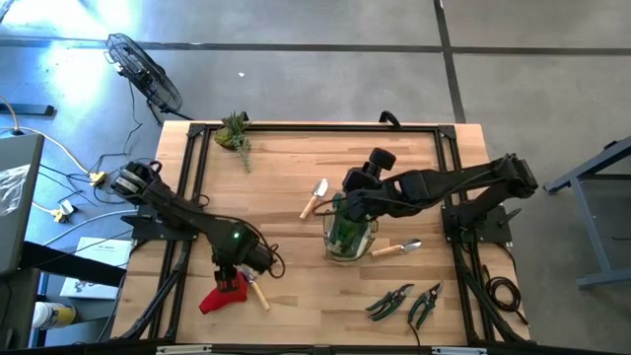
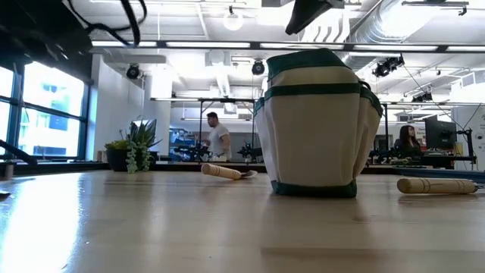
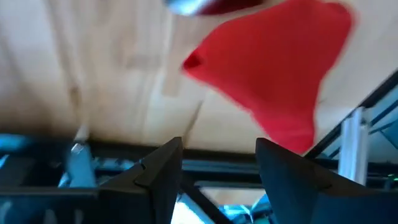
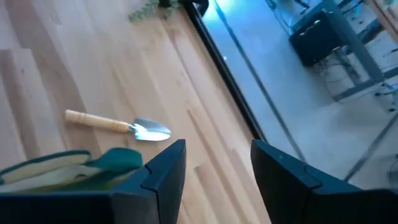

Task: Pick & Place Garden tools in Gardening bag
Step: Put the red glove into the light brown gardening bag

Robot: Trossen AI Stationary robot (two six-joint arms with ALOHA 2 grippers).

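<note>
1. The red glove point(image 1: 219, 296) is lying near the table's front edge on the left side, well apart from the gardening bag point(image 1: 349, 233), which is standing upright at the table's middle.
2. The left gripper point(image 1: 235, 278) is being held just over the glove, fingers spread with nothing between them; in the left wrist view the red fabric point(image 3: 280, 74) is showing beyond the open fingertips point(image 3: 163, 163).
3. The grasp is probably best taken on a bunched fold, so that limp cloth is not being dragged along the wood, and clear of the wooden handle point(image 1: 259, 293) lying beside the glove.
4. The right gripper point(image 1: 353, 197) is hovering at the bag's rim, fingers parted and empty; the rim should be kept open for the drop.
5. A trowel point(image 1: 315, 196) is lying just beside the bag, a second tool point(image 1: 395, 248) on its other side, and two pruning shears point(image 1: 406, 302) nearer the front edge, all still waiting outside.
</note>
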